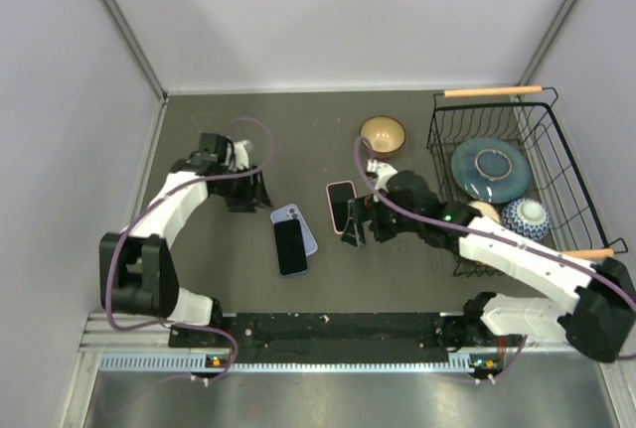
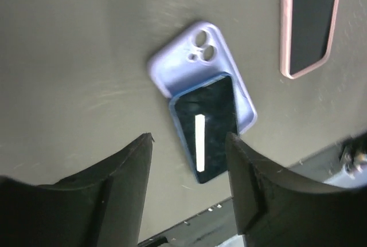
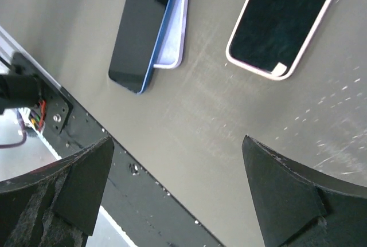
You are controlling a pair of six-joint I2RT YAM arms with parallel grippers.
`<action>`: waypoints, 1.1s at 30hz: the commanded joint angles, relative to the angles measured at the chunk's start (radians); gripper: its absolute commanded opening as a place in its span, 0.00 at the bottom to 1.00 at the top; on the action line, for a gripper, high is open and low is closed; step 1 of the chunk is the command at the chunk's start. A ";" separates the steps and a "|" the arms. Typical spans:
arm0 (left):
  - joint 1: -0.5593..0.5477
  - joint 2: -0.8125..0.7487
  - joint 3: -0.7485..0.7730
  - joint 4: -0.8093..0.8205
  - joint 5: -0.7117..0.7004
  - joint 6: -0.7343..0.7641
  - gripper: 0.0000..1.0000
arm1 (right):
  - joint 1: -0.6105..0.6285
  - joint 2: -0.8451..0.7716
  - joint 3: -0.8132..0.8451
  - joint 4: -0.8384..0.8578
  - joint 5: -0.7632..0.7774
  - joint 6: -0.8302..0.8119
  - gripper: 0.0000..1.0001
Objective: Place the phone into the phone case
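A dark-screened blue phone (image 1: 291,246) lies face up, partly on a lavender phone case (image 1: 298,219) and sticking out over its near end; both also show in the left wrist view, phone (image 2: 207,126) and case (image 2: 192,58), and in the right wrist view, phone (image 3: 139,32) and case (image 3: 175,35). A second phone in a pink case (image 1: 340,205) lies to their right, and shows in the right wrist view (image 3: 284,20) too. My left gripper (image 1: 246,193) is open and empty, left of the lavender case. My right gripper (image 1: 355,231) is open and empty, just near the pink phone.
A tan bowl (image 1: 383,135) sits at the back centre. A black wire basket (image 1: 542,130) at the right holds a blue plate (image 1: 492,170) and a patterned bowl (image 1: 525,217). The table's front rail (image 1: 328,329) runs close to the phones.
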 commanded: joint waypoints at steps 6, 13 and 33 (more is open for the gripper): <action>0.173 -0.371 -0.137 0.159 -0.395 -0.105 0.99 | 0.272 0.300 0.200 0.055 0.352 0.136 0.94; 0.274 -0.318 -0.100 0.139 -0.414 -0.164 0.99 | 0.395 0.656 0.473 0.018 0.561 0.134 0.99; 0.384 -0.333 -0.215 0.277 -0.246 -0.223 0.97 | 0.419 0.975 0.726 -0.063 0.624 0.142 0.99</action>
